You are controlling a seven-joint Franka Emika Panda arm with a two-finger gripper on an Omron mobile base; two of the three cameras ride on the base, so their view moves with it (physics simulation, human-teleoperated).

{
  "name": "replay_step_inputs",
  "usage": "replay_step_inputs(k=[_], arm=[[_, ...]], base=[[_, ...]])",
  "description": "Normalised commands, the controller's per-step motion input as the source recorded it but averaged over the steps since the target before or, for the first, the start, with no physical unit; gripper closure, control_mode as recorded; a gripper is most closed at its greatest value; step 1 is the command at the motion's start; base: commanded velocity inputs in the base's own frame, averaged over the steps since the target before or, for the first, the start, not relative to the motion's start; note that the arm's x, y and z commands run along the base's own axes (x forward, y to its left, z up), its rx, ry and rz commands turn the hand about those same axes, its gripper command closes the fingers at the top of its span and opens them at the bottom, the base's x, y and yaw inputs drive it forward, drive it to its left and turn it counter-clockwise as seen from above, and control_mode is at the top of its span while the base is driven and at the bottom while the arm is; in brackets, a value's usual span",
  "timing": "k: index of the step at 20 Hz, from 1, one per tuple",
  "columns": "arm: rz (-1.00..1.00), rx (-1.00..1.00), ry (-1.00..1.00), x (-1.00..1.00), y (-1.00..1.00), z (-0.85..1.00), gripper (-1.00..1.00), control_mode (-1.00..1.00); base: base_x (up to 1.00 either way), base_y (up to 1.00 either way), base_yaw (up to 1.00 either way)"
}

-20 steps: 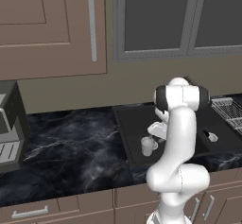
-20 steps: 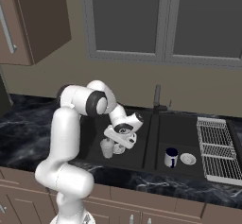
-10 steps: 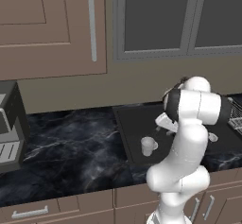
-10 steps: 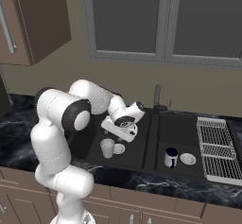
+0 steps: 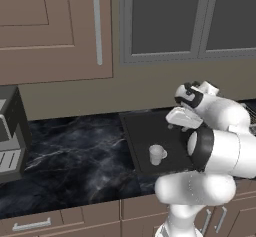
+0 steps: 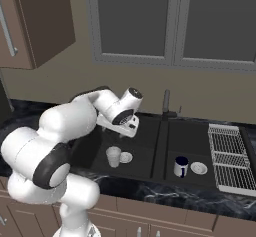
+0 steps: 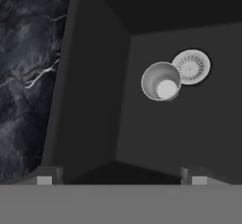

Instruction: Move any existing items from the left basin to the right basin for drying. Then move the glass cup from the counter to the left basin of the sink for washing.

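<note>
Glass cup [image 6: 113, 156] upright on the floor of the left basin [image 6: 95, 148], touching the round pale drain [image 7: 191, 66] at its 2 o'clock in the hand view. Small dark cup [image 6: 180, 166] standing in the right basin [image 6: 192, 141], so both transfers judged done. Gripper [image 7: 121, 173] raised above the basin, tips wide apart, holding nothing. Possible fault: a low sweep of the arm could clip the rim and topple the light tumbler. Hidden: gripper fingers behind the wrist in the left base view; right basin covered by the arm in the left base view.
</note>
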Motion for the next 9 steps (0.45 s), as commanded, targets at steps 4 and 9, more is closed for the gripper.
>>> replay_step_inputs(k=[4, 9], arm=[[0.0, -0.19, -0.17, -0.3, 0.32, 0.81, -1.0, -1.0], [0.0, -0.24, -0.2, -0.18, 0.6, 0.55, -1.0, -1.0]], base=[[0.0, 0.0, 0.0], [0.0, 0.0, 0.0]])
